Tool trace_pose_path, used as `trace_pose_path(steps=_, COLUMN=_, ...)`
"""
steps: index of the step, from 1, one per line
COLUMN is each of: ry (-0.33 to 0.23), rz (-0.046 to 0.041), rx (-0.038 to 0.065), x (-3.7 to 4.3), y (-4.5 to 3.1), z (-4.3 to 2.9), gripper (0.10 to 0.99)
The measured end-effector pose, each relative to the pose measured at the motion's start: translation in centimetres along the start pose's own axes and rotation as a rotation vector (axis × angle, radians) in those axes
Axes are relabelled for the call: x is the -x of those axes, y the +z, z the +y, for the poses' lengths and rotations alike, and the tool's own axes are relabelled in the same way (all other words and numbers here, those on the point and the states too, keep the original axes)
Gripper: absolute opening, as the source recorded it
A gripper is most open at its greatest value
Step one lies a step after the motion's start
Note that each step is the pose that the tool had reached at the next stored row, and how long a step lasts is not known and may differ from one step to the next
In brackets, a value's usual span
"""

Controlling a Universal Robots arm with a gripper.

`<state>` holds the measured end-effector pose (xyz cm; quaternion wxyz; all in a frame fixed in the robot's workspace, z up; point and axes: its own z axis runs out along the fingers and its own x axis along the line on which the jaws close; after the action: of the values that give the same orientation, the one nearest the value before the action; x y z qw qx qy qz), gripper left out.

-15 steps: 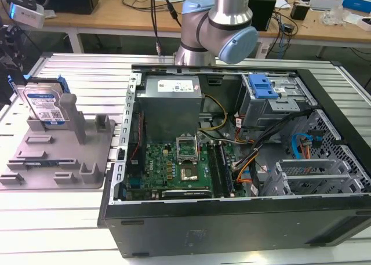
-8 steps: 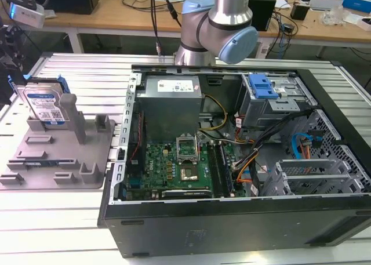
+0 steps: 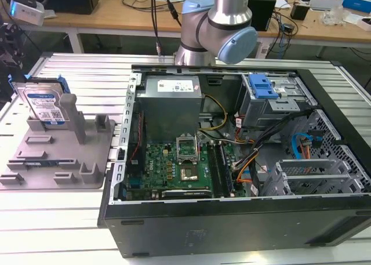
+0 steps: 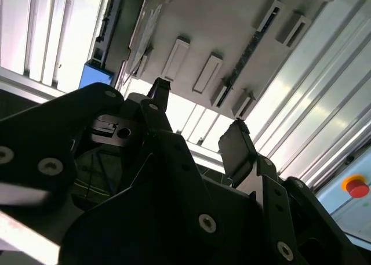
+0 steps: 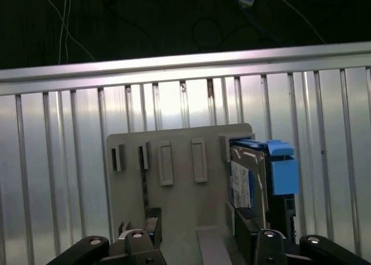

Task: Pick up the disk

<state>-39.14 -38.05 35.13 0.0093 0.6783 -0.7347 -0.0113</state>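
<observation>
While the disk (image 3: 45, 107) stood upright in the grey holder tray (image 3: 64, 160) on the worktop (image 3: 64, 218), the tool (image 5: 197, 224) hung open and empty, apart from it. I judged this an approach step, needing the tool centred over the disk.

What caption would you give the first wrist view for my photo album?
Open fingers face the grey holder tray, where the disk stands on edge near one end.

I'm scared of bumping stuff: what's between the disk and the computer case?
In the exterior view, upright posts of the grey holder tray stand between the disk and computer case.
</observation>
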Motion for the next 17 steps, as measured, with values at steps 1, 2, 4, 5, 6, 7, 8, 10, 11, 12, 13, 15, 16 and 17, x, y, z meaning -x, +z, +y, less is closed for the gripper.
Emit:
trace_pose_path(steps=1, ry=-0.001, rz=0.0001, rx=0.0, x=0.25, y=0.0, z=0.04, gripper=0.616)
trace_pose_path(steps=2, ry=-0.002, rz=0.0001, rx=0.0, x=0.53, y=0.0, z=0.08, gripper=0.616)
trace_pose_path(steps=4, ry=-0.005, rz=0.0002, rx=0.0, x=1.27, y=0.01, z=0.2, gripper=0.616)
trace_pose_path(steps=5, ry=-0.008, rz=0.0003, rx=0.0, x=1.85, y=0.01, z=0.29, gripper=0.616)
trace_pose_path(steps=6, ry=-0.009, rz=0.0003, rx=0.0, x=2.14, y=0.01, z=0.33, gripper=0.616)
trace_pose_path(steps=7, ry=-0.011, rz=0.0004, rx=0.0, x=2.45, y=0.01, z=0.38, gripper=0.616)
trace_pose_path(steps=8, ry=-0.012, rz=0.0004, rx=0.0, x=2.9, y=0.02, z=0.46, gripper=0.616)
trace_pose_path(steps=10, ry=-0.014, rz=0.0004, rx=0.0, x=3.6, y=0.03, z=0.62, gripper=0.616)
trace_pose_path(steps=11, ry=-0.015, rz=0.0004, rx=0.0, x=4.02, y=0.03, z=0.72, gripper=0.616)
trace_pose_path(steps=12, ry=-0.016, rz=0.0005, rx=0.0, x=4.57, y=0.03, z=0.88, gripper=0.616)
trace_pose_path(steps=13, ry=-0.018, rz=0.0005, rx=0.0, x=5.08, y=0.04, z=1.15, gripper=0.616)
trace_pose_path(steps=15, ry=-0.024, rz=0.0007, rx=0.0, x=5.59, y=0.06, z=1.66, gripper=0.616)
trace_pose_path(steps=16, ry=-0.027, rz=0.0008, rx=0.0, x=5.64, y=0.07, z=1.8, gripper=0.616)
trace_pose_path(steps=17, ry=-0.031, rz=0.001, rx=0.0, x=5.66, y=0.08, z=1.95, gripper=0.616)
